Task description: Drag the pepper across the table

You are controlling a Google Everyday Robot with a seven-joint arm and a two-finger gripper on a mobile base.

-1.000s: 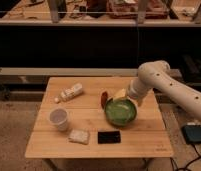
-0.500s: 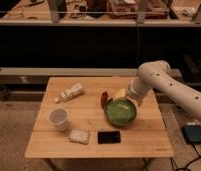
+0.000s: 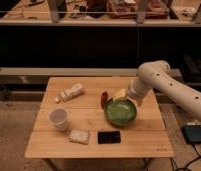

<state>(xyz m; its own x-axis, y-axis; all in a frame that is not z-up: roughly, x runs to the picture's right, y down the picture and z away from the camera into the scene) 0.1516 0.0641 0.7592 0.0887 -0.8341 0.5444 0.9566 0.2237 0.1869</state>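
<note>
The small dark red pepper (image 3: pixel 104 98) lies on the light wooden table (image 3: pixel 89 145), right against the left rim of the green bowl (image 3: pixel 121 112). A pale yellow finger of my open gripper is above the bowl's far rim. My gripper (image 3: pixel 132 98) hangs from the white arm (image 3: pixel 166 85) over the bowl's far right rim, to the right of the pepper and apart from it.
A white bottle (image 3: pixel 71 92) lies on its side at the back left. A white cup (image 3: pixel 59 119) stands at the left. A pale sponge-like block (image 3: pixel 79 136) and a black flat rectangle (image 3: pixel 109 136) lie near the front edge. A blue device (image 3: pixel 195 134) sits on the floor, right.
</note>
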